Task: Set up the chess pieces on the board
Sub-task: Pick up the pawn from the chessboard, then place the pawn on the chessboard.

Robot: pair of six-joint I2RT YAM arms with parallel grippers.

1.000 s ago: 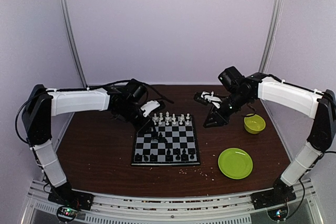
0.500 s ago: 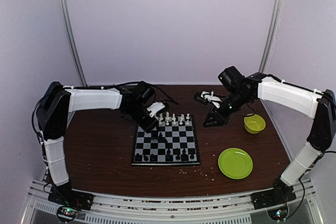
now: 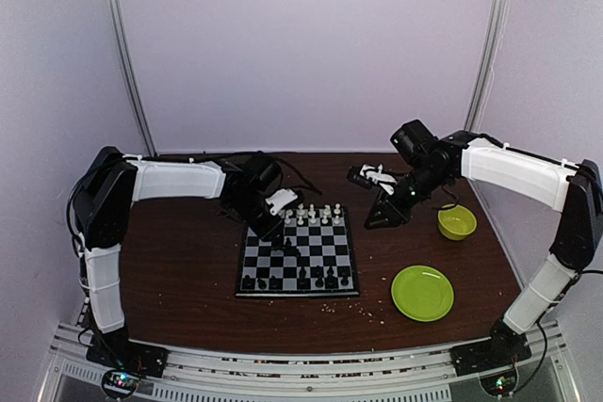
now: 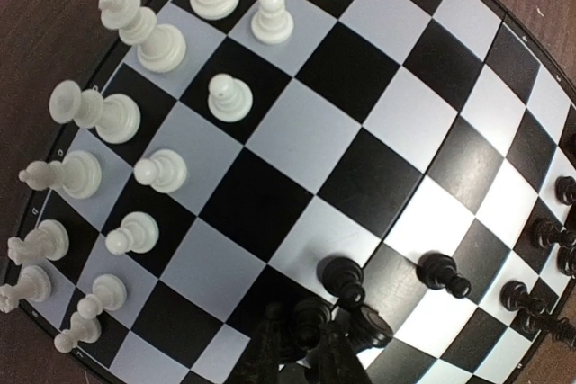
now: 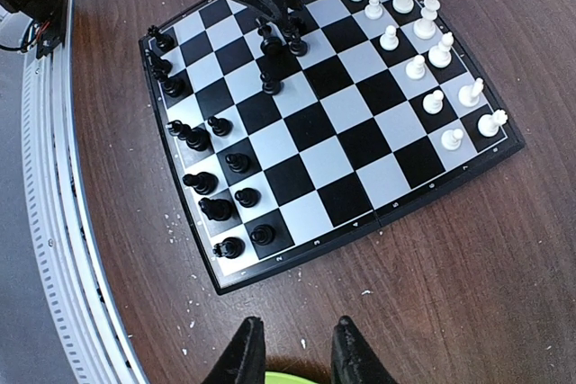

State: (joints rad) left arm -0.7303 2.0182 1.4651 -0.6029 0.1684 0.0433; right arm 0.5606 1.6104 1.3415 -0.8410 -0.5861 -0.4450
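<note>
Left gripper (image 4: 310, 348) placed at stray black pawn (image 4: 312, 312), bottom centre, likely for rehoming; grip cannot be confirmed. Right gripper (image 5: 292, 352) parked clear, jaws parted, empty.

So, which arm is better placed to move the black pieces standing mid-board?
Left. The left gripper hangs directly over the black pieces mid-board, reaching down among them. The right gripper sits off the board, above the table, open and empty.

No legible text; board (image 5: 360, 224) rim marks too small.
</note>
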